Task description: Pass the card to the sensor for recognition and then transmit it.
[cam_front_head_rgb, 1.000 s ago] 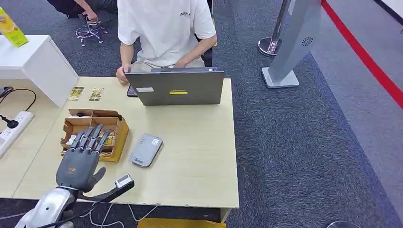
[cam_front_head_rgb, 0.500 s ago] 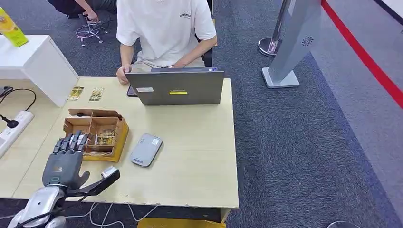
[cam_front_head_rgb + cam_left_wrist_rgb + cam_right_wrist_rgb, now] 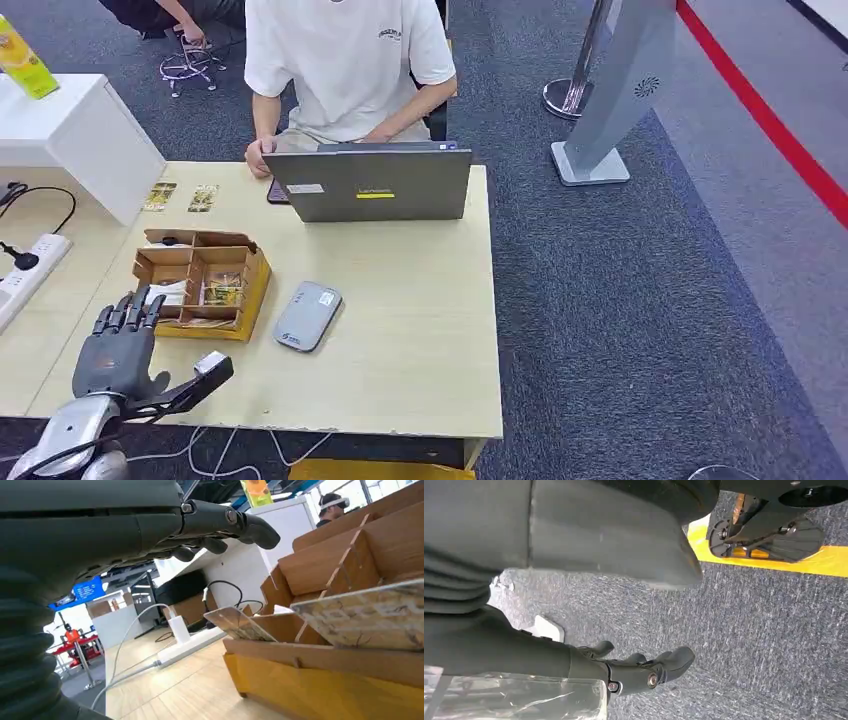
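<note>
The table [image 3: 400, 300] has a pale wood-grain top, smooth and matt. The divided box [image 3: 200, 285] on it is brown corrugated cardboard with a yellow printed front. The sensor [image 3: 308, 316] looks like smooth grey plastic with a slight sheen. The laptop [image 3: 370, 185] lid is matt grey. The left hand [image 3: 115, 345] is dark matt plastic over a silver metal forearm. The floor [image 3: 640, 300] is rough blue-grey carpet. The person [image 3: 345, 60] wears white cloth.

Patterned cards [image 3: 222, 291] stand in the cardboard box's compartments [image 3: 255, 280]; the grey sensor [image 3: 307, 315] lies flat beside it.
</note>
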Tool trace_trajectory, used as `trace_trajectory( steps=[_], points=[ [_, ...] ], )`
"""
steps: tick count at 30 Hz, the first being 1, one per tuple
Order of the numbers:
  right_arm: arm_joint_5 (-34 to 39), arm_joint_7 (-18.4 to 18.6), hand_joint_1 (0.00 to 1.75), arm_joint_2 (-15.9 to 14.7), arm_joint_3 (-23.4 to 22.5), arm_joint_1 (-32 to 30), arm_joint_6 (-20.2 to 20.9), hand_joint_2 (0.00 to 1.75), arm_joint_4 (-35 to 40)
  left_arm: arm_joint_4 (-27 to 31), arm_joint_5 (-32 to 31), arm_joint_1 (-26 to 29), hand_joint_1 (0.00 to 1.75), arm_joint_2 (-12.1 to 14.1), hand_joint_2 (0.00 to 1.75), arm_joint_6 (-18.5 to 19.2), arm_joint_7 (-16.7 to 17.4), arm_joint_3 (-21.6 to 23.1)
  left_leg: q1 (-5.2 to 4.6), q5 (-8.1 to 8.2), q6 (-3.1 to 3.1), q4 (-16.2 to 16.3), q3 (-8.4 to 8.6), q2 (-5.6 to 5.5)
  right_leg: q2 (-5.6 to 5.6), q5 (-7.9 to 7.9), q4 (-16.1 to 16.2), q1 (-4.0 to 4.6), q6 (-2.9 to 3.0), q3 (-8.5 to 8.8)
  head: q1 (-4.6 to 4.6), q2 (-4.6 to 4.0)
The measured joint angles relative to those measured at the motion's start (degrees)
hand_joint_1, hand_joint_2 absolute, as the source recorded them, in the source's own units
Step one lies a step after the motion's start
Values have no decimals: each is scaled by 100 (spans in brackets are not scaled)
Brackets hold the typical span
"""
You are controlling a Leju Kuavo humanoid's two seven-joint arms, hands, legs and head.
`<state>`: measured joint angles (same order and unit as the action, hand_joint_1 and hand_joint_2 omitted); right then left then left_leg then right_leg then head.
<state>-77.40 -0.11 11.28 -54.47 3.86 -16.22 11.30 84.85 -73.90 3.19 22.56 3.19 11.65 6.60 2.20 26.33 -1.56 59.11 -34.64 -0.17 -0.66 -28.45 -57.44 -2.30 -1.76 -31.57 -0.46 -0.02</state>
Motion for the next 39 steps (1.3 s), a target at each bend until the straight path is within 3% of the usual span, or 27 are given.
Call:
trace_trajectory(
  steps=[10, 25, 39],
  points=[
    [-42, 2, 0, -17, 24, 0, 72, 0, -2, -162, -193, -127, 0, -208, 175, -186, -105, -53, -1, 0, 0, 1, 0, -1, 1, 0, 0, -1, 0, -1, 0, 0],
    [-133, -18, 0, -20, 146, 5, 83, 0, -2, -1047, -400, -1079, 0, -780, 175, -332, -227, -11, -1, -4, -3, 3, 0, -4, 1, 5, 1, -1, 5, -2, 0, 0],
    [-201, -24, 0, -22, 164, 4, 111, 0, -2, -1423, -400, -1300, 0, -1001, 175, -511, -245, 30, -1, -3, -3, 3, 1, -1, -1, 5, 1, -1, 5, -3, 0, 0]
  ],
)
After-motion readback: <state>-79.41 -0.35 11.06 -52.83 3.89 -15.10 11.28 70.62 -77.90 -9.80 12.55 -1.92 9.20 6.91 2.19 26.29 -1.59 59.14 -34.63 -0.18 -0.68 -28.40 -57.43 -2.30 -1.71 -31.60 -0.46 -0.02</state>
